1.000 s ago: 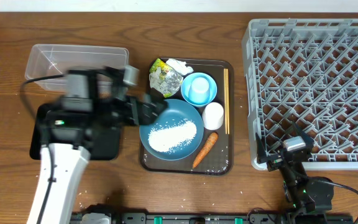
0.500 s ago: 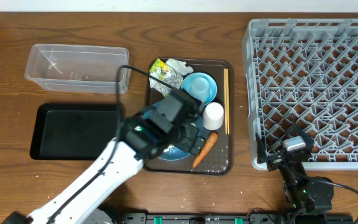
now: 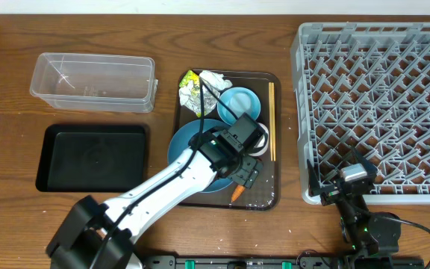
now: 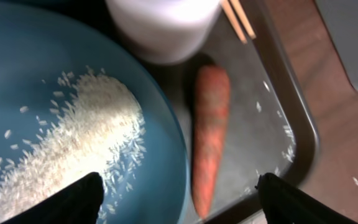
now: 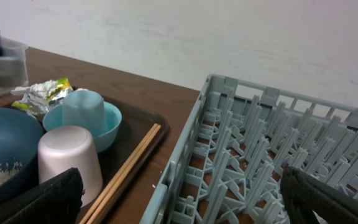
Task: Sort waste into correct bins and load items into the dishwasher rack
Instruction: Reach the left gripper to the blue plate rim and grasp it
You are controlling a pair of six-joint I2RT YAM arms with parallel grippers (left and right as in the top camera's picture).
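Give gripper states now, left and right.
Left gripper: open, holding nothing, over the carrot.
Right gripper: open, holding nothing, beside the dishwasher rack.

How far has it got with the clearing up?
Nothing looks done: the black tray, clear tub and rack hold none of it yet. In hand: the left gripper is open over the carrot, not gripping it. Left: carrot, rice in the blue bowl and wrapper to bin; bowl, light-blue cup, white cup and chopsticks to rack.

Overhead straight down, wrists close, sharing white cup
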